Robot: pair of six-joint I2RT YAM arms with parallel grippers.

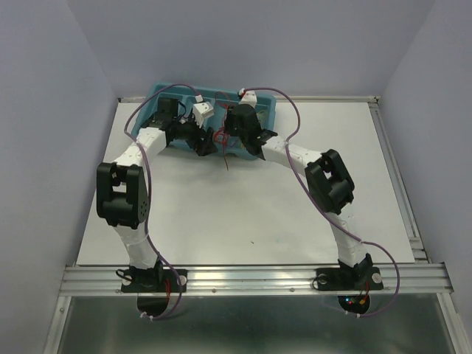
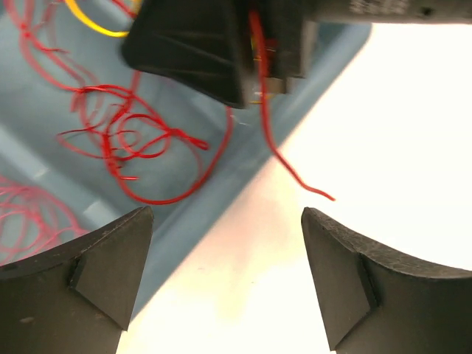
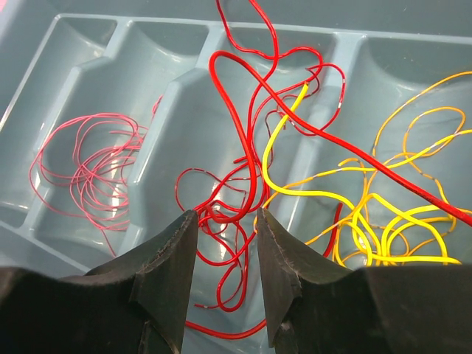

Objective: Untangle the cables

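cables (image 3: pixel 310 131) are all in the teal divider tray (image 1: pixel 153 94) at the far side of the tabletop (image 1: pixel 221 214). there's a red knot tangled with the yellow and orange ones, and a thin pinkish-red bundle in its own compartment. one red end trails over the tray rim onto the tabletop. left tool (image 2: pixel 227 214) is spread wide with nothing in it. right tool (image 3: pixel 227 215) is narrow, with red loops sitting in the gap.

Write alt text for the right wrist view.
The right gripper, fingers narrowly parted, hovers over a blue-grey divided tray with tangled red cables running between its fingers. Yellow and orange cables loop in the compartment at picture right; thin pink-red cables coil in one at picture left.
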